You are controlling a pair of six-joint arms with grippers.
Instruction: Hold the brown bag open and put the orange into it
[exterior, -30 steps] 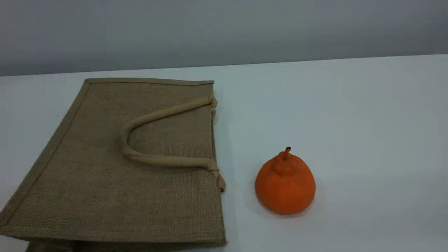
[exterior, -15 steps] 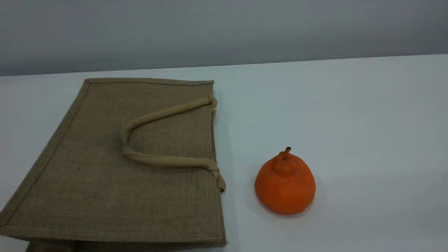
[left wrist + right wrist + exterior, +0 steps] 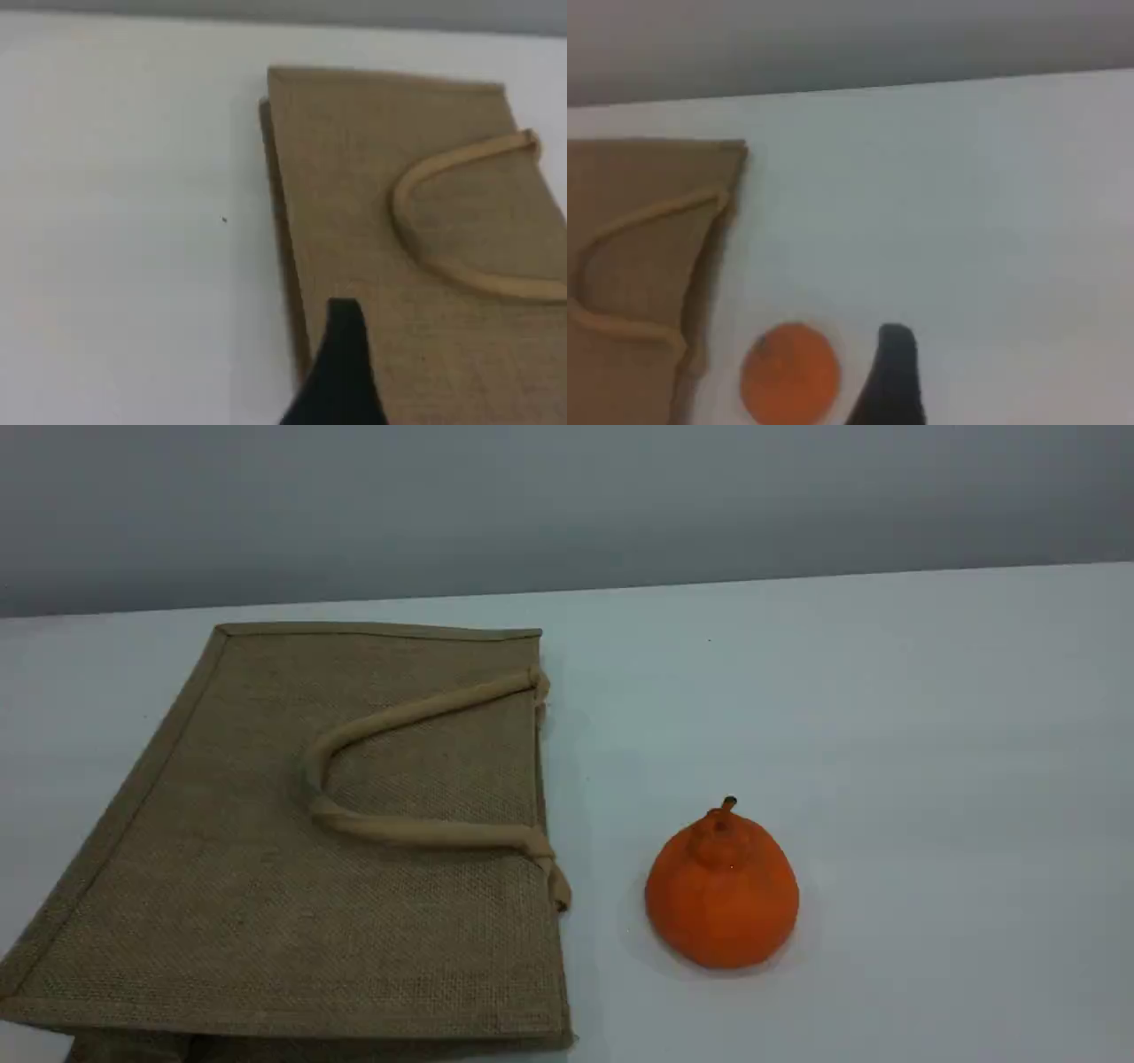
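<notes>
The brown bag (image 3: pixel 266 921) lies flat and closed on the left of the table, its mouth edge facing right and one beige handle (image 3: pixel 416 831) folded back over it. The orange (image 3: pixel 722 895) stands upright, stem up, a short way right of the bag's mouth. Neither arm shows in the scene view. In the left wrist view a dark fingertip (image 3: pixel 344 354) hovers over the bag (image 3: pixel 372 177) near its left edge. In the right wrist view a dark fingertip (image 3: pixel 893 376) hangs just right of the orange (image 3: pixel 788 372), apart from it. Nothing is held by either gripper.
The white table (image 3: pixel 886 735) runs back to a grey wall. Its far edge crosses the view behind the bag. The bag's near edge reaches the bottom of the scene view.
</notes>
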